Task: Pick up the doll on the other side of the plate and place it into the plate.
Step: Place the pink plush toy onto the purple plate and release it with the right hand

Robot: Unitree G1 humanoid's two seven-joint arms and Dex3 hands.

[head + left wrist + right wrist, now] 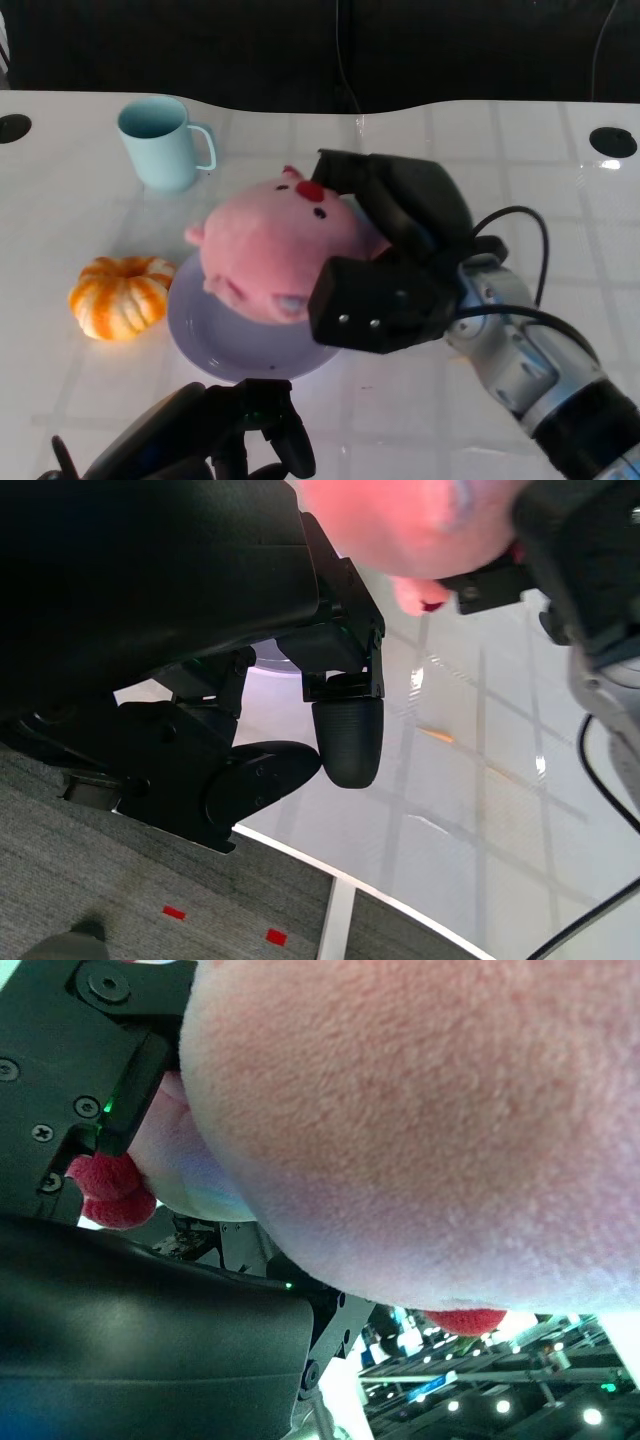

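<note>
Head view: right hand (pixel 385 255) wraps the pink pig doll (pixel 275 250) over the lavender plate (pixel 215 340), poised to set it down. Left wrist view: left hand (pixel 300 730) idles near the worktop (pixel 480 810) edge, fingers curled on nothing. Right wrist view: plush fills the grasp.

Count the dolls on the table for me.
1: the pink doll, held by the right hand over the plate. None seems hidden, though the hand blocks some table.

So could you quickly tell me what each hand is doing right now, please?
Left hand: holding nothing, fingers curled in, low at the table's near edge.
Right hand: gripping the pink doll over the plate.
</note>
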